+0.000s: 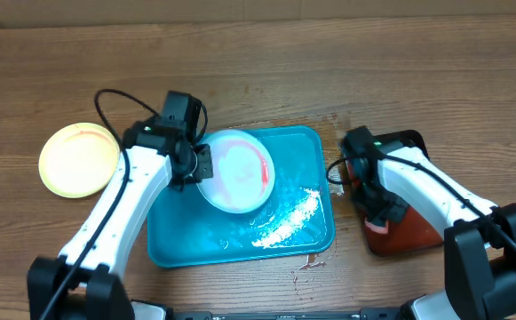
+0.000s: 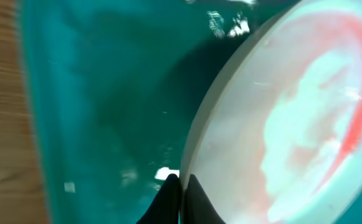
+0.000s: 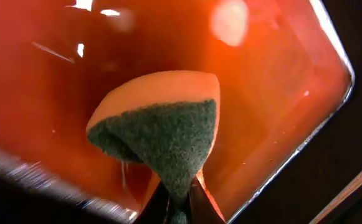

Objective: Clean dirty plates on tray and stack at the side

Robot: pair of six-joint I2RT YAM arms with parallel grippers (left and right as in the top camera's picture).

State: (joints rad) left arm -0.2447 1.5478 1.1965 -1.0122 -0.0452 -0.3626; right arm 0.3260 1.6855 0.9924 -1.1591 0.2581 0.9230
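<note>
Left gripper (image 1: 201, 165): clamped on plate (image 1: 236, 172) rim, holding the smeared face over tray (image 1: 182, 240) for wiping.
Right gripper (image 3: 179, 202): pinching sponge (image 3: 162, 134), probably ready to scrub.

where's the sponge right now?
Right wrist view: the sponge is pinched in the right gripper, over the red pad of the black tray, which sits right of the turquoise tray in the overhead view.

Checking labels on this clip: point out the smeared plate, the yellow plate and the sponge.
smeared plate (image 1: 233, 173): overhead view, on its whitish centre.
yellow plate (image 1: 78, 158): overhead view, on its middle.
sponge (image 3: 162, 140): right wrist view, on its green scouring face.
</note>
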